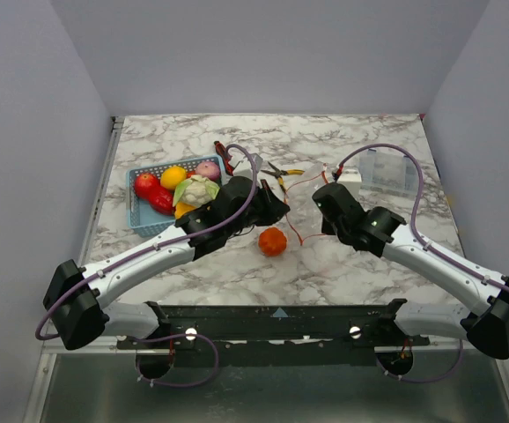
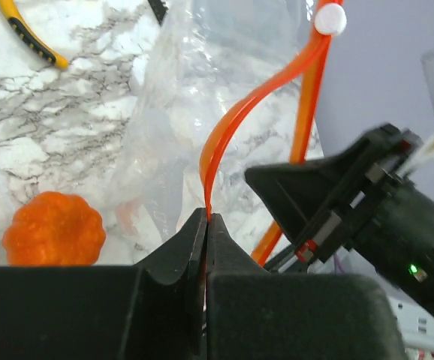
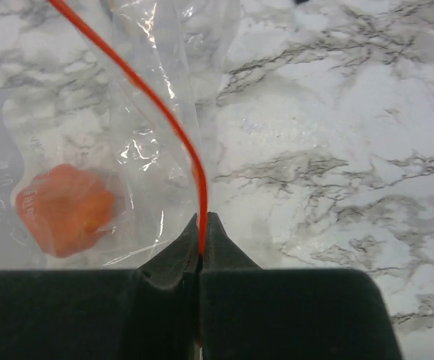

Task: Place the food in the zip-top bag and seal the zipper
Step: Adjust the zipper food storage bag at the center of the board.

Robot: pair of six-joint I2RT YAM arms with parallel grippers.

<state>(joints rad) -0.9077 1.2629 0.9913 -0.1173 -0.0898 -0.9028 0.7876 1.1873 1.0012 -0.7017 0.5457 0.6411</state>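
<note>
tension first: left gripper (image 2: 204,223) and right gripper (image 3: 200,223) each pinch the thin orange-red zipper strip (image 3: 151,97) of the crinkly clear plastic bag (image 2: 179,75); spread evenly.

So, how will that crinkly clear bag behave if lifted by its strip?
Probably floppy: the soft clear plastic bag wrinkles and its thin orange-red zipper strip bows above the left gripper. Likely light, thin film; glossy, so may slip.

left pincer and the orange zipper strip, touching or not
Touching. The left wrist view shows the left pincer shut on the zipper, the strip running down into its closed tips.
</note>
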